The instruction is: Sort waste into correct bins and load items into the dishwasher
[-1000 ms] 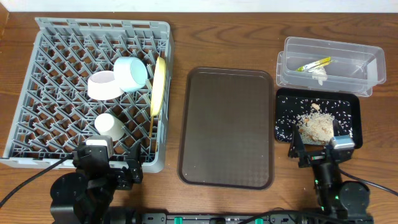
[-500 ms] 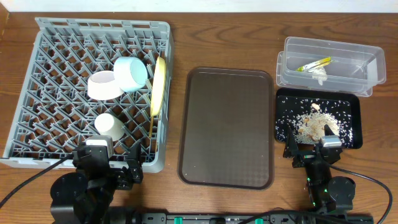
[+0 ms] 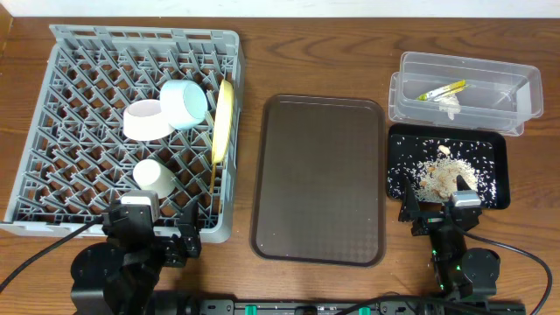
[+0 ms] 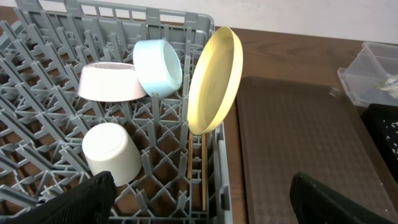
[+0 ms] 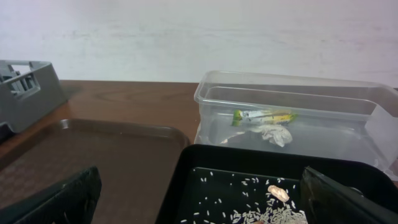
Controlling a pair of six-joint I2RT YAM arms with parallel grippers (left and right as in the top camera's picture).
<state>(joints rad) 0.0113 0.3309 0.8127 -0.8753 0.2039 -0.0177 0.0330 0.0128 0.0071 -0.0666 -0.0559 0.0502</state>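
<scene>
Grey lattice rack [image 3: 144, 32], upper left, holds upright yellow plate [image 3: 224, 118], white bowl [image 3: 147, 121], blue bowl [image 3: 184, 103], cup [image 3: 155, 178]. Clear tub [image 3: 490, 92], upper right, holds wrapper [image 3: 442, 89] and tissue [image 3: 451, 105]. Below it, black tray [image 3: 390, 166] holds crumbs [image 3: 442, 179]. Left gripper [image 4: 202, 193] and right gripper [image 5: 199, 193]: jaws apart, empty.

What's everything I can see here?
Dish rack: 1, grey, left.
Plate: 1, yellow, on edge in rack.
White bowl: 1, white, rack.
Blue bowl: 1, light blue, rack.
Cup: 1, white, rack.
Chopsticks: 1 pair, wooden, rack.
Serving tray: 1, brown, centre.
Tub: 1, clear, far right.
Wrapper: 1, yellow-green, tub.
Tissue: 1, white, tub.
Black tray: 1, black, right.
Crumbs: many, whitish, black tray.
Left gripper: 1, black, open, by rack.
Right gripper: 1, black, open, by black tray.
</scene>
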